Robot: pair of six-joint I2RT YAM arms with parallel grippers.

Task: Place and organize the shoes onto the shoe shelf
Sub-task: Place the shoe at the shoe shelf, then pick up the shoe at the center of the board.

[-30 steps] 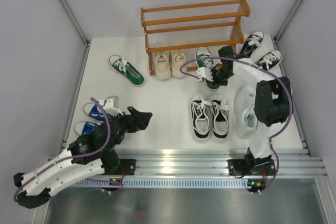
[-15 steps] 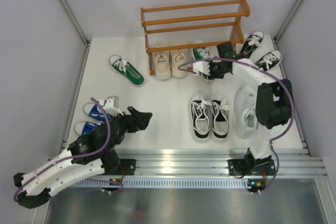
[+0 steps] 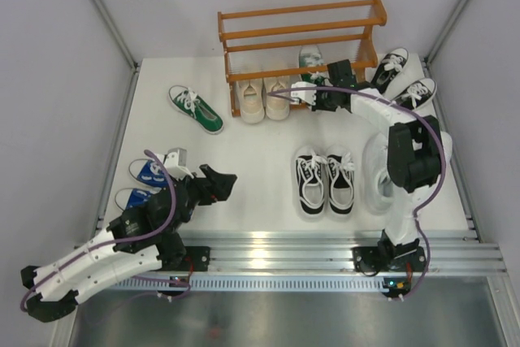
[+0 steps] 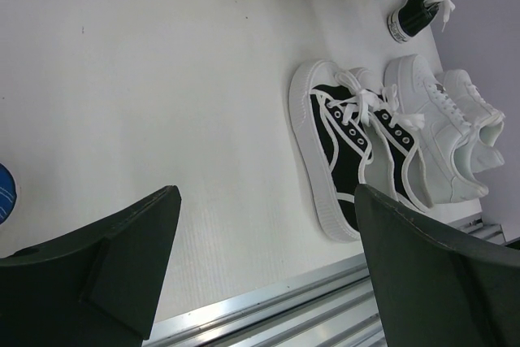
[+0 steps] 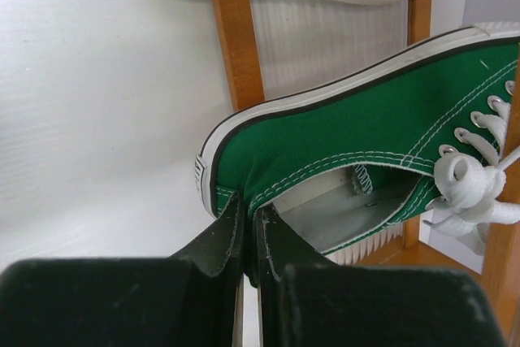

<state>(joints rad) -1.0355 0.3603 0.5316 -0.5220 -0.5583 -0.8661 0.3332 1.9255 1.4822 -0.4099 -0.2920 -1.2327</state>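
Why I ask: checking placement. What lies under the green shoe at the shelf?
Shelf bars and white table show beneath the green shoe, pinched at its heel by the right gripper; its toe's support is hidden.

The top camera looked down from high above the near edge and saw the whole table (image 3: 260, 168), with the shelf (image 3: 276, 10) at the far end. The left wrist camera sat low on the left and looked across to the right, at the black shoes (image 4: 349, 152) and white shoes (image 4: 443, 127). The top camera saw those too. The right wrist camera was very close to the green shoe (image 5: 341, 148) at the shelf.
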